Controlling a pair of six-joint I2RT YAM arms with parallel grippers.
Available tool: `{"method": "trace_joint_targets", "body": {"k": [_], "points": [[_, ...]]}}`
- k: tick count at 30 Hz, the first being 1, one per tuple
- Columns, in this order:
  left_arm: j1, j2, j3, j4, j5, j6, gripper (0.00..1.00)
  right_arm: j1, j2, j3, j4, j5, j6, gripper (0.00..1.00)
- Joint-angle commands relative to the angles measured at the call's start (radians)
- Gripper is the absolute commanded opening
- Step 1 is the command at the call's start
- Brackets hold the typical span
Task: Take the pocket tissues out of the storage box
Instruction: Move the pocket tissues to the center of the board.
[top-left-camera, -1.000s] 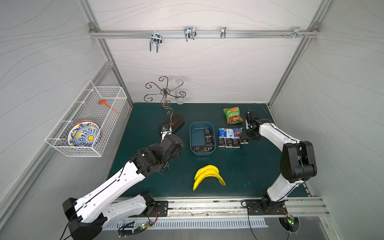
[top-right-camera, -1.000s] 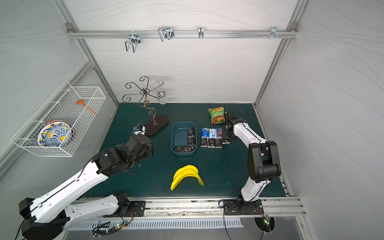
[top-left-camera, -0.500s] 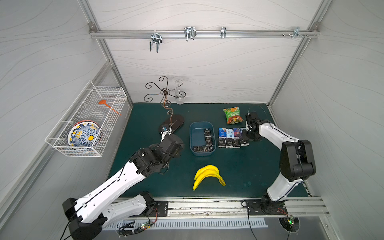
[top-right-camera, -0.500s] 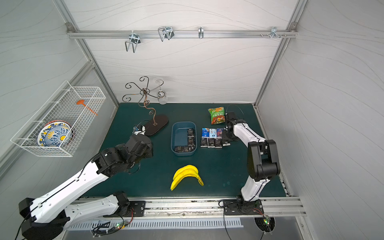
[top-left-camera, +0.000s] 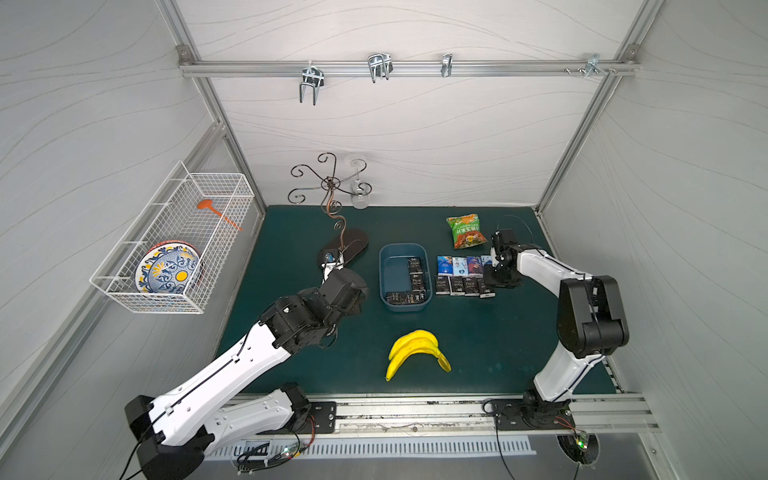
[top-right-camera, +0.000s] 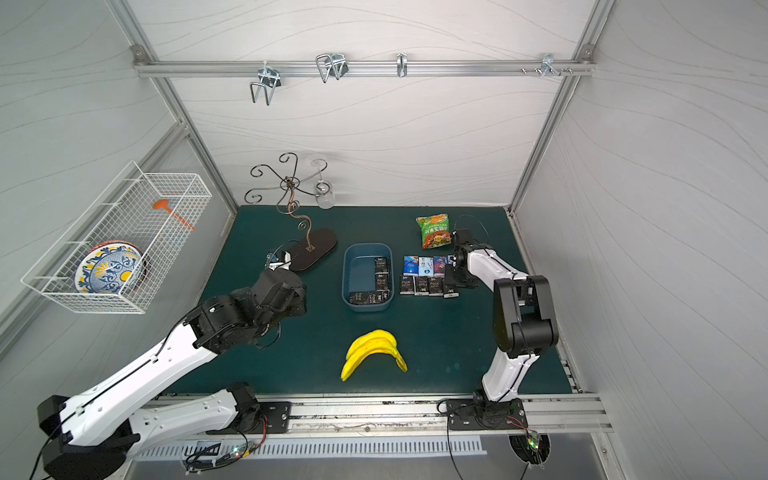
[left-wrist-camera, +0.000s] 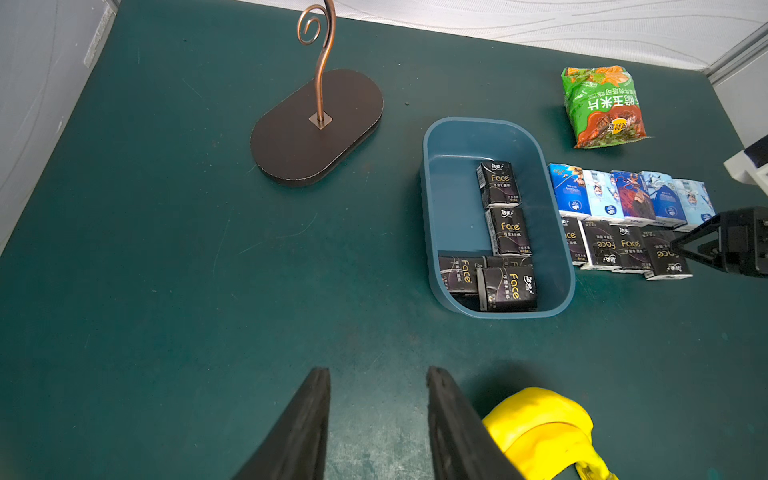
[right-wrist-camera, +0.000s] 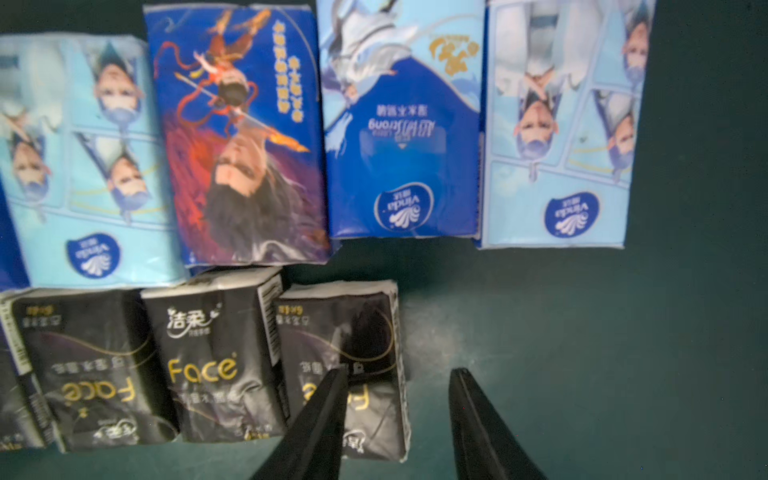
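Observation:
The blue-grey storage box (top-left-camera: 402, 247) (left-wrist-camera: 428, 174) sits mid-mat in both top views and holds several black pocket tissues (top-left-camera: 415, 275) (left-wrist-camera: 503, 232). Beside the storage box (top-right-camera: 368, 246), a row of blue picture packs (top-left-camera: 459, 266) (right-wrist-camera: 399, 137) and a row of black packs (top-left-camera: 463, 286) (right-wrist-camera: 208, 357) lie on the mat. My right gripper (right-wrist-camera: 399, 372) (top-left-camera: 496, 277) hovers open at the end of the black row. One finger is over the last black pack (right-wrist-camera: 357, 324), and nothing is held. My left gripper (left-wrist-camera: 378, 370) is open and empty above bare mat, left of the box.
A banana bunch (top-left-camera: 415, 349) lies near the front, close beside my left gripper in its wrist view. A green-orange snack bag (top-left-camera: 465, 230) lies behind the packs. A scrolled metal stand (top-left-camera: 345, 245) with a hanging glass is at the back left. A wire basket (top-left-camera: 174, 249) hangs on the left wall.
The right arm's elbow has edged slightly left; the black row has shifted slightly left; the box and the left arm look unchanged.

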Motion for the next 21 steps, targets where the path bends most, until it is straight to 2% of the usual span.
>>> {"method": "trace_joint_targets", "body": {"k": [1, 7, 19, 21], "points": [[-0.003, -0.012, 0.033, -0.004, -0.021, -0.010, 0.43, -0.008, -0.028, -0.010, -0.002, -0.024, 0.020, 0.45], [-0.005, -0.007, 0.033, -0.001, -0.014, -0.013, 0.42, -0.038, -0.049, -0.055, 0.051, -0.113, 0.045, 0.46], [-0.006, -0.007, 0.022, 0.010, -0.007, -0.013, 0.42, -0.070, -0.164, -0.119, 0.108, -0.170, 0.085, 0.46], [-0.017, 0.006, 0.024, 0.019, -0.005, -0.002, 0.42, -0.077, -0.141, -0.105, 0.085, -0.179, 0.083, 0.45]]}}
